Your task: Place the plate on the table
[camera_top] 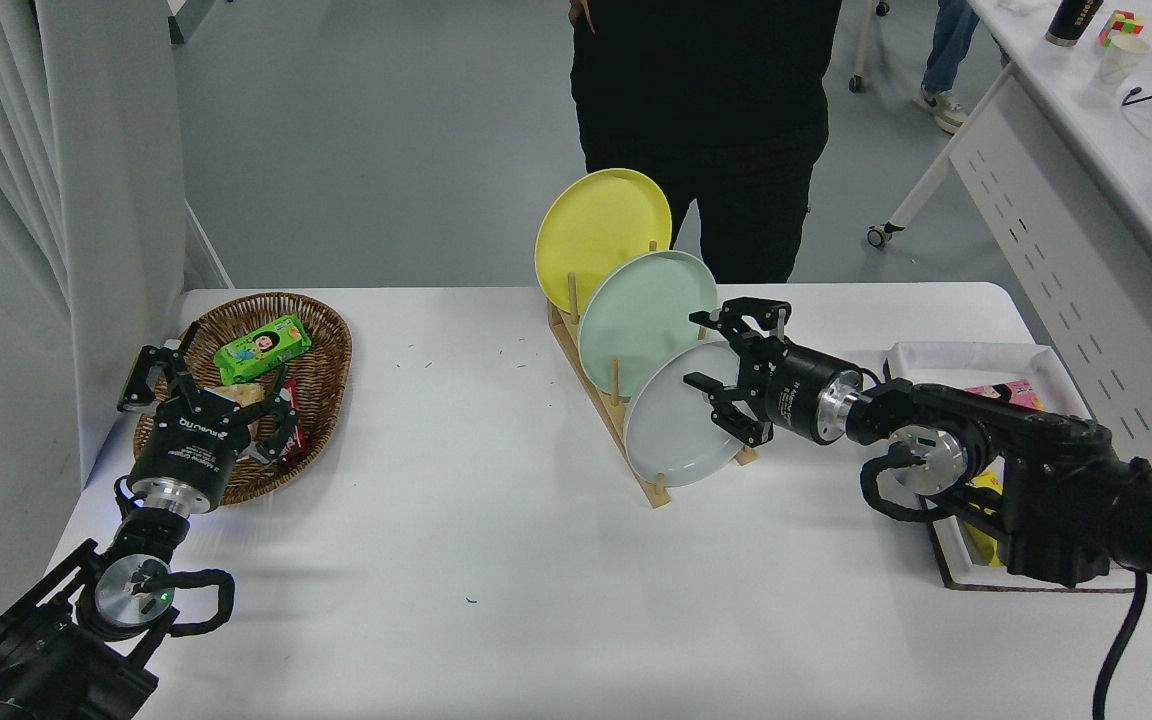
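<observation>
Parked near-left, my left hand idles, spread; right hand, spread, faces the racked plate just left.

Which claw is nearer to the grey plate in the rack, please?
The right claw, open at the grey plate's right rim. The left claw sits far off, over the wicker basket.

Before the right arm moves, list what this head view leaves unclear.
- Grey plate: right rim hidden behind the open right gripper; contact unclear.
- Wooden rack: mostly hidden by the plates.
- White tray: contents covered by the right arm.
- Basket: near side hidden behind the parked left gripper.
</observation>
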Robot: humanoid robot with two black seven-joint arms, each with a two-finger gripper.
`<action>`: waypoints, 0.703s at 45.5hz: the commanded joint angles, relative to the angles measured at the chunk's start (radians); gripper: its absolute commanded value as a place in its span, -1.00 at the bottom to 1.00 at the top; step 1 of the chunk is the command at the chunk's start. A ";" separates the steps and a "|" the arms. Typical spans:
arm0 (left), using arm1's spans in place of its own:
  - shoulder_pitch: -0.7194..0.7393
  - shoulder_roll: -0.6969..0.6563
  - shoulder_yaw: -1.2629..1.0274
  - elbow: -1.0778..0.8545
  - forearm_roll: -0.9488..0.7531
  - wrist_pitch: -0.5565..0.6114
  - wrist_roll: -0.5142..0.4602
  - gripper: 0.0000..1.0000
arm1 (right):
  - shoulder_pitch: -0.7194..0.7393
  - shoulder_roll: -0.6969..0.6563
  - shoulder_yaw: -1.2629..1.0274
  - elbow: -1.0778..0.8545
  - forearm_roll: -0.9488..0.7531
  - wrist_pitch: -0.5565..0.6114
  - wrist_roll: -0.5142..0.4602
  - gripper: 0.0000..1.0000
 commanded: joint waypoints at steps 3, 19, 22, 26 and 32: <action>0.000 0.000 0.000 0.000 0.000 0.000 0.000 0.96 | 0.004 0.013 -0.001 0.000 0.003 -0.012 -0.001 0.18; 0.000 0.000 0.000 0.000 0.000 0.000 0.000 0.96 | 0.010 0.013 0.001 0.000 0.004 -0.020 -0.012 0.17; 0.000 0.000 0.000 0.000 0.000 0.000 0.000 0.96 | 0.010 0.013 0.001 0.000 0.004 -0.020 -0.012 0.17; 0.000 0.000 0.000 0.001 0.000 0.000 0.000 0.96 | 0.014 0.011 0.001 0.000 0.004 -0.020 -0.012 0.16; 0.000 0.000 0.000 0.000 0.000 0.000 0.000 0.96 | 0.020 0.008 0.001 0.000 0.004 -0.025 -0.012 0.16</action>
